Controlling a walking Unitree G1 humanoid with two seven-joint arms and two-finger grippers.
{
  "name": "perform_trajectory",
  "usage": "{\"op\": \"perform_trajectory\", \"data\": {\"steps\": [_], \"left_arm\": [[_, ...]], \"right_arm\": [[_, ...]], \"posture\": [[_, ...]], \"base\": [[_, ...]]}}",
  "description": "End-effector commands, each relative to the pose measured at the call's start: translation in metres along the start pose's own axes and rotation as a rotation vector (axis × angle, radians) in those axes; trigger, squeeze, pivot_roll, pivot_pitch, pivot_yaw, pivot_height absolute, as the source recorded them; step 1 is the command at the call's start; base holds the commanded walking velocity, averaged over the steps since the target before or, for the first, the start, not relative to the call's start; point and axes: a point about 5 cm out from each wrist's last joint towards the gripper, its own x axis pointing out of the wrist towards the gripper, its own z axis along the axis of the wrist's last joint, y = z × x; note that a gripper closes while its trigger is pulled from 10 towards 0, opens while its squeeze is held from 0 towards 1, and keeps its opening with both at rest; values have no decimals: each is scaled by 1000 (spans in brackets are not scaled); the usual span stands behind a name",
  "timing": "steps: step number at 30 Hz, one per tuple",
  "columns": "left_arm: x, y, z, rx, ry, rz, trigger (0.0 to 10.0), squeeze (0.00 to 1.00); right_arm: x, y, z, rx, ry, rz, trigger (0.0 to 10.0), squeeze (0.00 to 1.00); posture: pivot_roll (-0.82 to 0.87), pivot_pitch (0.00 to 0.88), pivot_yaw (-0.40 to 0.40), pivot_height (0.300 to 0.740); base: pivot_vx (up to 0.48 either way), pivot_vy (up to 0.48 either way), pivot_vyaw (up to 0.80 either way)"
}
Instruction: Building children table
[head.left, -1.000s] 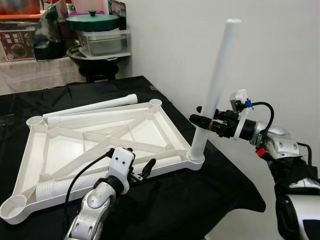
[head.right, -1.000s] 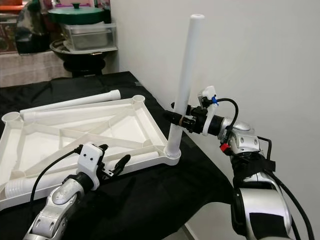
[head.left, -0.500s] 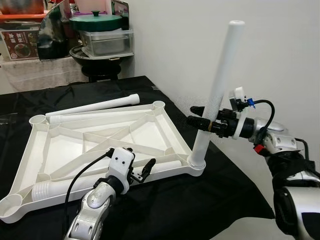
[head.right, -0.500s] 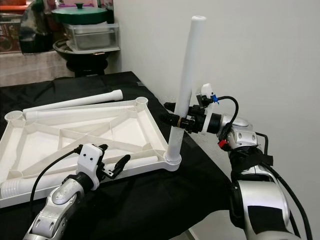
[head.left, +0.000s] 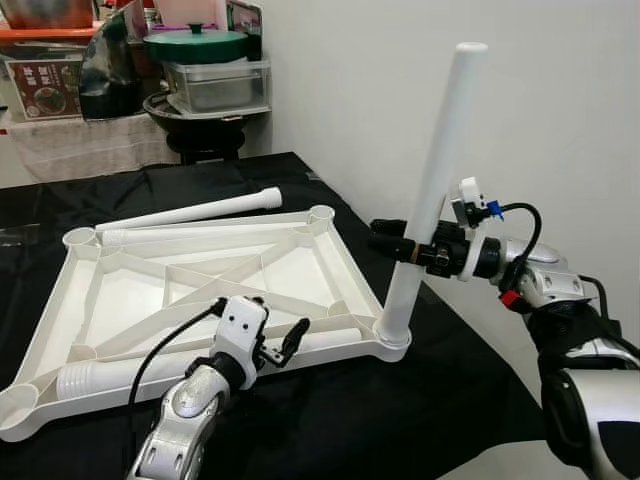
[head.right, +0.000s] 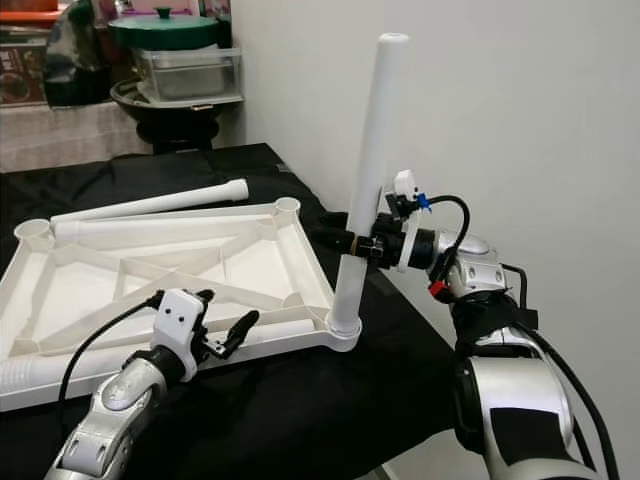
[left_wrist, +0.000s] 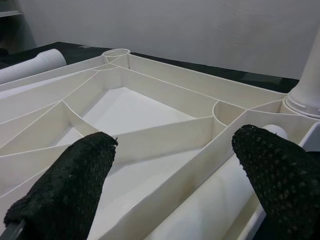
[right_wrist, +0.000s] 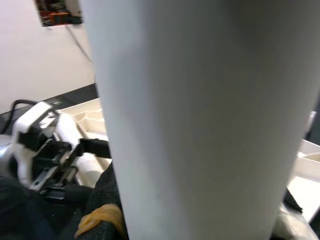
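The black-covered table (head.left: 330, 420) carries the white tabletop (head.left: 190, 290), lying underside up with its ribs showing, its right near corner close to the table's right edge. Against the pictures of a second ago the whole scene sits almost where it was, so the head camera has hardly moved; the tabletop itself has not moved on the cloth.

The standing leg (head.left: 430, 185) has hardly changed. It keeps about the same tilt as a second ago, its foot no lower in the socket (head.left: 390, 335) at the tabletop's right near corner. By my reading it is being pressed home, though it still tilts, so the seating looks unfinished.

A second leg (head.left: 190, 212) lies along the tabletop's far edge, and a third leg (head.left: 95, 378) rests along its near edge; three corner sockets remain empty.

The right gripper (head.left: 398, 243) keeps its fingers pinched on the standing leg, low on its length. The left gripper (head.left: 283, 343) hovers at the near edge as before, fingers spread and holding nothing.
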Motion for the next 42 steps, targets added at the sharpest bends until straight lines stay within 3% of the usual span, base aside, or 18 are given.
{"op": "perform_trajectory", "data": {"steps": [1,5,6,8,12,15,18,20,25,26,29,30,31,32,36,37,39,42], "left_arm": [[-2,-2,-1,7,4,-8,10000,0],[-2,-2,-1,6,6,-7,10000,0],[-2,-2,-1,6,6,-7,10000,0],[-2,-3,-2,5,9,-7,10000,0],[-3,-3,-2,6,10,-7,10000,0],[-3,-2,-1,6,10,-6,10000,0],[-2,-2,-1,5,9,-6,10000,0],[-2,-2,-1,5,9,-6,10000,0],[0,-4,0,4,7,-13,10000,0],[0,-4,-1,5,8,-14,10000,0],[0,-3,-1,5,8,-13,10000,0],[0,-3,-1,5,8,-12,10000,0],[0,-3,-1,5,8,-12,10000,0],[0,-2,-1,5,9,-11,10000,0],[0,-4,-2,2,10,-14,10000,0],[0,-5,-2,1,10,-16,10000,0],[0,-5,-2,1,10,-17,10000,0],[0,-4,-2,2,11,-20,10000,0]], "right_arm": [[1,-4,-2,-12,29,-81,0,0],[5,-18,-19,-16,128,-449,0,0],[5,-18,-19,-16,128,-449,0,0],[0,-27,-35,24,183,-781,0,0],[-9,-22,-68,126,178,-1203,0,0],[-6,-13,-78,184,140,-1276,0,0],[14,21,-92,332,84,-1430,0,0],[14,21,-92,332,84,-1430,0,0],[52,51,-78,342,14,-1368,0,0],[62,55,-70,294,-1,-1299,10000,0],[68,57,-64,252,-2,-1274,10000,0],[63,52,-60,225,-9,-1286,10000,831],[63,52,-60,225,-9,-1286,10000,831],[59,50,-55,217,-22,-1291,10000,1000],[45,42,-43,175,-44,-1289,10000,1000],[41,38,-38,149,-50,-1276,10000,0],[38,35,-34,134,-67,-1223,10000,0],[25,23,-27,85,-99,-966,10000,0]], "posture": [[91,0,-93,740],[91,0,-93,740],[91,0,-93,740],[91,0,-93,740],[98,0,-86,740],[93,0,-87,740],[92,0,-82,740],[92,0,-82,740],[88,0,-80,740],[86,0,-79,740],[85,0,-81,740],[85,0,-81,740],[85,0,-81,740],[78,0,-79,740],[75,0,-76,740],[71,0,-72,740],[69,0,-71,740],[67,0,-70,740]], "base": [[0,0,0],[0,0,0],[0,0,0],[0,0,0],[0,0,0],[0,0,0],[0,0,0],[0,0,0],[0,0,0],[0,0,0],[0,0,0],[0,0,0],[0,0,0],[0,0,0],[0,0,0],[0,0,0],[0,0,0],[0,0,0]]}}
